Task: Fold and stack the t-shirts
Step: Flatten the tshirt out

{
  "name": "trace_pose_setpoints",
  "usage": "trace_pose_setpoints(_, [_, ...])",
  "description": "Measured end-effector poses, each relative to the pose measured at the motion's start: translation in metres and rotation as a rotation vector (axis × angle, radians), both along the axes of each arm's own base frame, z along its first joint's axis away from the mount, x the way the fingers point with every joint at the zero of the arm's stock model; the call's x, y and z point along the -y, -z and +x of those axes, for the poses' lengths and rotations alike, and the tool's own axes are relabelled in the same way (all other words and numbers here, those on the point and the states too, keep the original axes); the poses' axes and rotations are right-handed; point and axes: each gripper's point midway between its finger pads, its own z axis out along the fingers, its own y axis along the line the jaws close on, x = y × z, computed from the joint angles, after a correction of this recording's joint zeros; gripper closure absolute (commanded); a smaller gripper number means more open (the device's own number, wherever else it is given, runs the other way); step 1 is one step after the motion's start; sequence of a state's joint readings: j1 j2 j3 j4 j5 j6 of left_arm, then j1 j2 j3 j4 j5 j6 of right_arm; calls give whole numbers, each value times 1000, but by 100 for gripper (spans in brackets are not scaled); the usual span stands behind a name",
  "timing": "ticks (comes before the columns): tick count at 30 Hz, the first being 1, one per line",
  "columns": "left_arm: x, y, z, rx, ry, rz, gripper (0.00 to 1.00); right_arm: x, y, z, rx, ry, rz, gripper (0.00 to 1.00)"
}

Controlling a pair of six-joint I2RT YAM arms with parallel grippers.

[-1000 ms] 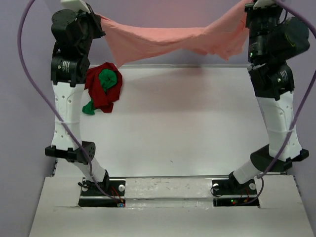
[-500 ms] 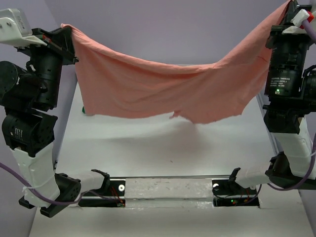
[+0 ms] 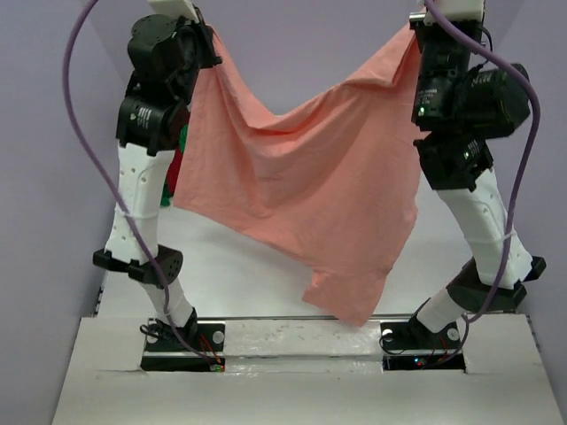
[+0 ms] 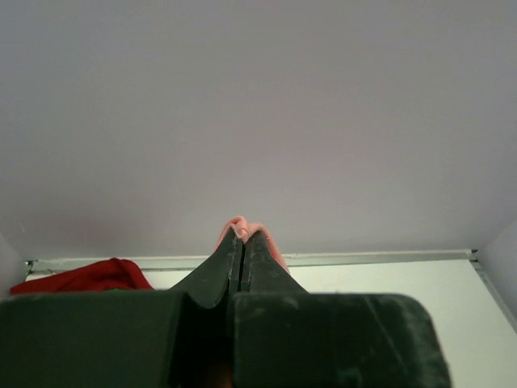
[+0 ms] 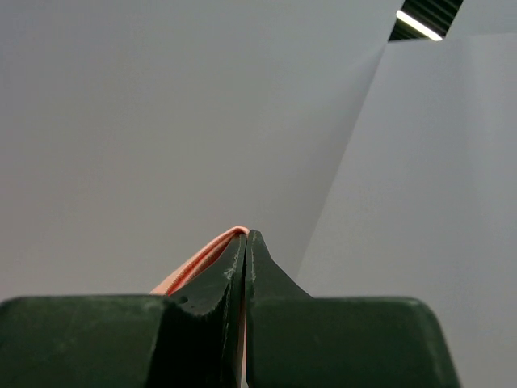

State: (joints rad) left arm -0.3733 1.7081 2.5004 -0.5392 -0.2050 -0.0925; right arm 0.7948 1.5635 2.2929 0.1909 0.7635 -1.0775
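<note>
Pink shirt [image 3: 292,177] hangs in the air over the table [image 3: 221,274], slung between the two raised arms; left jaws are clamped tight on one top corner and right jaws on the other, with a lip of cloth showing at each tip. The span sags in the middle and the hem droops lopsided toward the near edge. Best to draw the arms apart until the top edge is taut and level, then lower it hem-first and drag it flat; steer clear of the red shirt [image 4: 81,276] heaped at far left.
</note>
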Motion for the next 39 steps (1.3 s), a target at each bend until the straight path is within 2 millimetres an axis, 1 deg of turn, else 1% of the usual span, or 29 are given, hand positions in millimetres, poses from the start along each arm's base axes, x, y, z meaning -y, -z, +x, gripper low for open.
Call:
trace_pose_setpoints(1, [4,8,11,-15,5,9,100,8,4,14,-11,26,-5,100])
trace_pose_setpoints(2, [9,17,23,-34,13,18,100,16,11,33,-30,45,-2,100])
trace_pose_setpoints(3, [13,28,37,-54,21,27,100,23,16,46,-45,64,-2,100])
trace_pose_setpoints(4, [15,39,50,-73,27,32,100,25,21,57,-59,62,1,100])
trace_pose_setpoints(5, [15,47,59,-88,33,36,100,33,29,78,-79,78,2,100])
trace_pose_setpoints(6, [12,57,71,-106,33,38,100,34,35,95,-91,67,5,100])
trace_pose_setpoints(7, [8,68,84,-122,34,38,100,35,40,106,-101,61,2,100])
trace_pose_setpoints(10, [-11,88,111,-152,12,33,100,45,67,155,-158,36,1,100])
trace_pose_setpoints(12, [-26,102,129,-172,-2,29,100,57,87,183,-202,32,9,100])
trace_pose_setpoints(13, [-31,108,135,-181,-3,27,100,54,94,192,-219,11,11,100])
trace_pose_setpoints(14, [-37,113,140,-190,-7,24,100,63,103,202,-237,17,19,100])
trace_pose_setpoints(16, [-47,117,143,-199,-12,16,100,67,117,212,-278,0,26,100])
trace_pose_setpoints(18, [-54,114,144,-191,-19,10,100,65,121,214,-291,-21,34,100])
trace_pose_setpoints(20, [-55,104,139,-170,-12,4,100,61,115,208,-282,-48,37,100])
trace_pose_setpoints(23, [-51,85,126,-132,8,-6,100,58,95,187,-244,-86,47,100])
trace_pose_setpoints(25, [-49,68,113,-101,21,-13,100,62,74,165,-199,-98,55,100])
trace_pose_setpoints(26, [-49,62,108,-87,25,-15,100,63,68,157,-185,-103,59,100])
trace_pose_setpoints(28, [-48,46,92,-59,35,-21,100,69,52,130,-150,-109,70,100])
trace_pose_setpoints(29, [-48,36,81,-38,40,-23,100,74,40,111,-119,-112,80,100])
trace_pose_setpoints(30, [-49,28,72,-23,43,-26,100,76,35,101,-103,-115,85,100])
trace_pose_setpoints(32, [-51,22,60,-11,42,-28,100,82,30,81,-89,-116,104,100])
trace_pose_setpoints(34, [-50,28,54,-27,40,-27,100,83,37,73,-107,-126,128,100])
trace_pose_setpoints(35, [-48,36,55,-42,37,-27,100,83,45,75,-127,-132,139,100])
trace_pose_setpoints(36, [-46,51,57,-69,32,-23,100,81,57,79,-156,-139,155,100])
trace_pose_setpoints(37, [-44,72,58,-118,29,-18,100,79,66,81,-182,-150,170,100])
trace_pose_setpoints(38, [-39,98,62,-170,34,-10,100,75,80,89,-220,-155,176,100])
trace_pose_setpoints(39, [-34,121,65,-217,43,-4,100,69,101,98,-277,-161,184,100])
